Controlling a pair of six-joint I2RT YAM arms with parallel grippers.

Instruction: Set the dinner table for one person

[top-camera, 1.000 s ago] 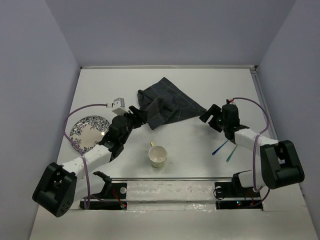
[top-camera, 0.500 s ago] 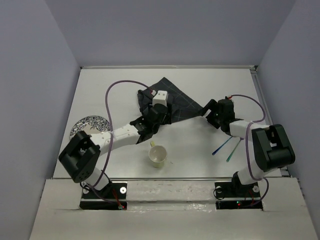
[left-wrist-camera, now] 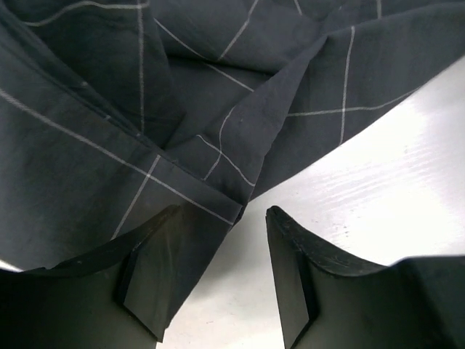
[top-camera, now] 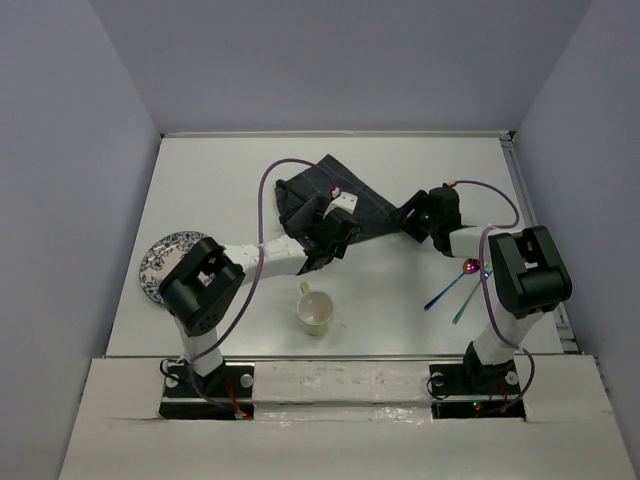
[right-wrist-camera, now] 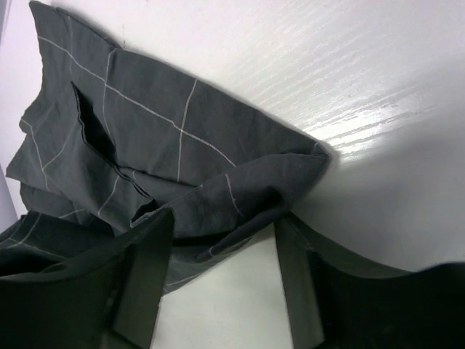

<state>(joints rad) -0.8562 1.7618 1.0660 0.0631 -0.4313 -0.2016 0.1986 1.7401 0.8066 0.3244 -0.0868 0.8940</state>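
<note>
You've got the dark grid-lined cloth (top-camera: pixel 308 186) bunched at the far middle of the white dinner table (top-camera: pixel 200 190), with the left gripper (left-wrist-camera: pixel 224 214) and right gripper (right-wrist-camera: pixel 224 218) each straddling an opposite corner, jaws apart, nothing pinched, so I'd guess you're lining up to pull it flat

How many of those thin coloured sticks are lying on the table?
2: a blue stick and a green stick, side by side just left of the right arm; that arm could hide more.
</note>
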